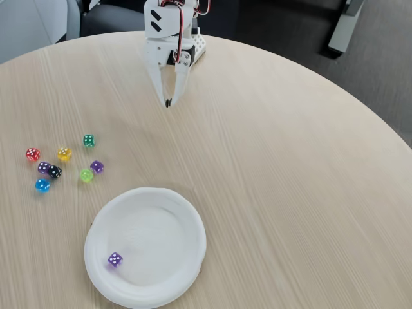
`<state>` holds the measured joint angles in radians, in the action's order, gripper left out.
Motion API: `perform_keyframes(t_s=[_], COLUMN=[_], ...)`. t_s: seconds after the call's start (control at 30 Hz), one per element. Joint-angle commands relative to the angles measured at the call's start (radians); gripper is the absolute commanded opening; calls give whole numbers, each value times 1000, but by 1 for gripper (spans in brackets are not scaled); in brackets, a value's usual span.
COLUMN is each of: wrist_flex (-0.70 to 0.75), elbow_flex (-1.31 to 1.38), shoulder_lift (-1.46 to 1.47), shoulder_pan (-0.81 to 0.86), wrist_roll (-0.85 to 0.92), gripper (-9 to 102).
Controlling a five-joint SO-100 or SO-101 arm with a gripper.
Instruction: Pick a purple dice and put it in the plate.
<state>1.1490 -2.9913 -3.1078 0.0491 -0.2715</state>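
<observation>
A purple dice [115, 259] lies inside the white plate [168, 205], near its lower left rim. Another purple dice [96, 167] sits on the table among the loose dice to the plate's upper left, and a paler lilac one [44, 168] lies further left. My white gripper [168, 103] hangs at the top centre, pointing down at the table, far from the dice and the plate. Its fingers are together with nothing between them.
Red [32, 154], yellow [64, 154], green [89, 140], black [55, 172], lime [86, 175] and blue [42, 185] dice cluster at the left. The round wooden table's edge [360, 96] curves along the right. Dark floor lies beyond.
</observation>
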Motion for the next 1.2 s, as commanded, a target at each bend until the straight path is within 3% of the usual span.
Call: perform_keyframes(t_s=[0.0,1.17], wrist_flex=[0,0], elbow_flex=[5,5], shoulder_lift=[-5,-5], shoulder_pan=[-8,-11], wrist_roll=[-3,-20], gripper=[1,1])
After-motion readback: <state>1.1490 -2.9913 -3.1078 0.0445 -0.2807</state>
